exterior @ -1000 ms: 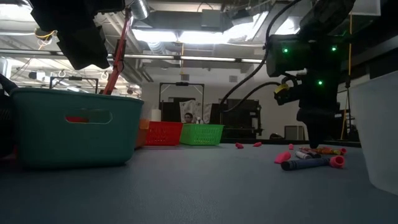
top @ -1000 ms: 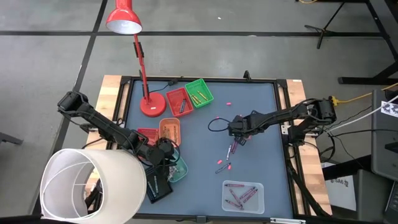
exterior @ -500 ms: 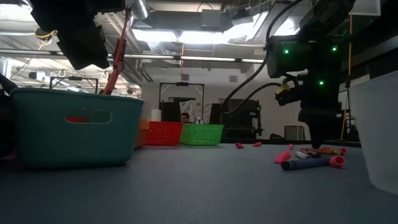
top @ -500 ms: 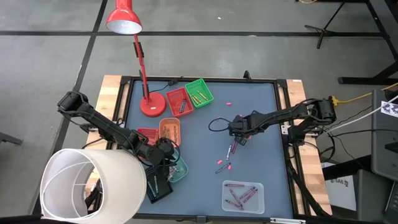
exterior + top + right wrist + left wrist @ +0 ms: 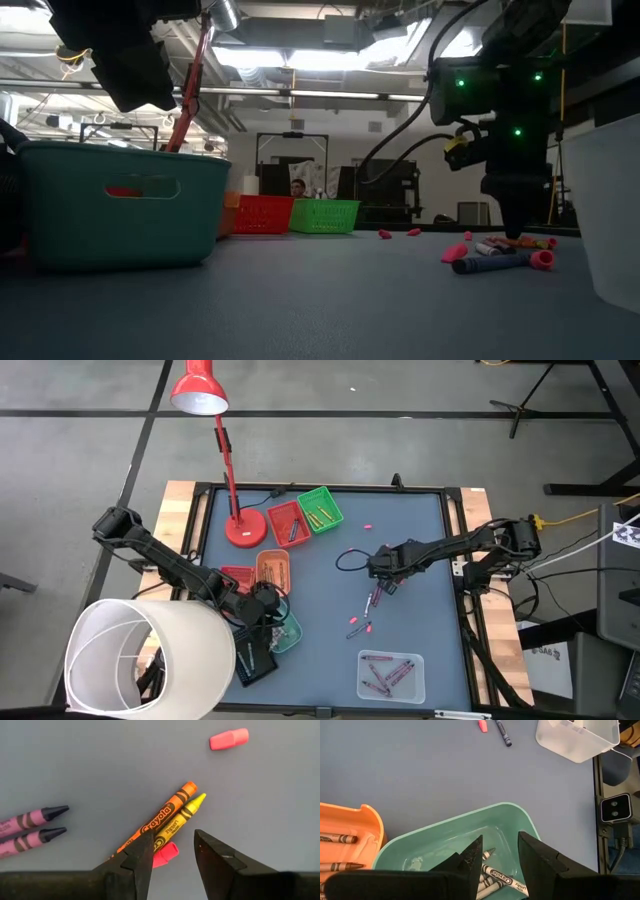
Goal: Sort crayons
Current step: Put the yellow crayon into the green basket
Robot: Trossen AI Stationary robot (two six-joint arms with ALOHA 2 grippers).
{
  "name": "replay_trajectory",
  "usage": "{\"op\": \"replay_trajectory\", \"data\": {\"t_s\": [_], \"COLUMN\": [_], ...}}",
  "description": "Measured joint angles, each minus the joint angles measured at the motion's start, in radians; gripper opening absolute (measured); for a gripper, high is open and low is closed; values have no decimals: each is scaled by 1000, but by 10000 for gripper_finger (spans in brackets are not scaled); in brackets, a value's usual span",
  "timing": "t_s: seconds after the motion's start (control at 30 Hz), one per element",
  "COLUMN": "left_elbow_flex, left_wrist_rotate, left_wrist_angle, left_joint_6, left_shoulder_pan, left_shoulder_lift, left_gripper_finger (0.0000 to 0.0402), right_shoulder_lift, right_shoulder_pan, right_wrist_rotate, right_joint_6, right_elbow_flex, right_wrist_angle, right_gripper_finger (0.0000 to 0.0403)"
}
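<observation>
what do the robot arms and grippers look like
Both arms are dark, jointed links. The left gripper and right gripper each have two black wedge-shaped fingers. A black cable loops by the right arm, whose housing shows green lights.

In the right wrist view, the right claw's (image 5: 172,851) own fingers cover the lower ends of the orange crayon (image 5: 159,821) and the yellow crayon (image 5: 181,818), and part of a pink piece (image 5: 166,854) beneath them. Two purple crayons (image 5: 31,827) run off the picture's edge. In the left wrist view, the left claw (image 5: 500,854) hides most of the grey crayons (image 5: 492,876) in the teal tray (image 5: 445,827); their number is unclear, perhaps three. The orange tray (image 5: 350,825) and clear tray (image 5: 575,740) are cut off.
</observation>
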Motion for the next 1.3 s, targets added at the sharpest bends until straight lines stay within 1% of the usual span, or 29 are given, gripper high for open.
{"op": "replay_trajectory", "data": {"t_s": [0.1,0.17,0.3,0.6,0.7,0.9,1.0,1.3], "left_elbow_flex": [0,0,0,0,0,0,0,0], "left_wrist_rotate": [0,0,0,0,0,-2,-11,-55], "left_wrist_angle": [0,0,0,1,1,0,0,1], "left_joint_6": [0,0,0,0,0,0,0,12], "left_shoulder_pan": [0,0,0,-2,-2,-2,-2,-2], "left_shoulder_lift": [0,0,0,0,0,0,0,0], "left_gripper_finger": [108,108,108,108,108,108,108,108], "right_shoulder_lift": [0,1,1,2,2,2,1,0], "right_shoulder_pan": [0,0,1,0,0,0,0,0], "right_wrist_rotate": [-23,-63,-84,-50,-38,-34,-33,-33], "right_joint_6": [0,-1,-2,-6,-6,-13,-13,-13], "right_elbow_flex": [0,-2,-2,-2,-2,-2,-2,-2], "right_wrist_angle": [-2,5,21,35,35,40,40,67], "right_gripper_finger": [145,145,145,141,122,66,45,17]}}
